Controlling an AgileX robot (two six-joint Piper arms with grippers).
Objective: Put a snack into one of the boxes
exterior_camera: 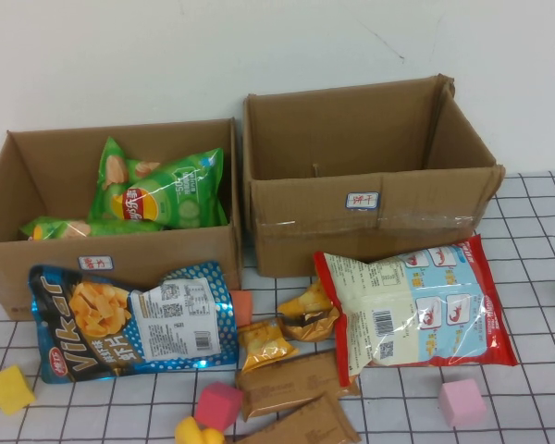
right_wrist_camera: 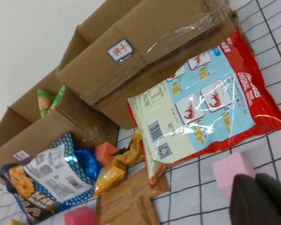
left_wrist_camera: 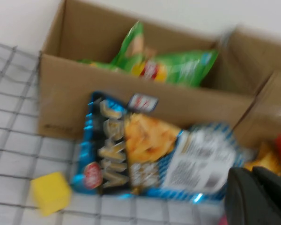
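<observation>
Two open cardboard boxes stand at the back. The left box (exterior_camera: 111, 250) holds green chip bags (exterior_camera: 162, 190); the right box (exterior_camera: 370, 217) is empty. A blue chip bag (exterior_camera: 129, 319) lies in front of the left box and a red-and-white shrimp snack bag (exterior_camera: 416, 305) in front of the right. Neither gripper shows in the high view. My left gripper (left_wrist_camera: 252, 174) is shut and empty, hovering near the blue bag (left_wrist_camera: 150, 154). My right gripper (right_wrist_camera: 255, 179) is shut and empty, high above the table, short of a pink cube (right_wrist_camera: 229, 171) near the red bag (right_wrist_camera: 201, 112).
Small orange packets (exterior_camera: 307, 313) and brown packets (exterior_camera: 291, 384) lie between the two big bags. Foam cubes are scattered in front: yellow (exterior_camera: 11, 388), magenta (exterior_camera: 219, 405), orange (exterior_camera: 242, 305), pink (exterior_camera: 462, 402). The table has a grid-pattern cloth.
</observation>
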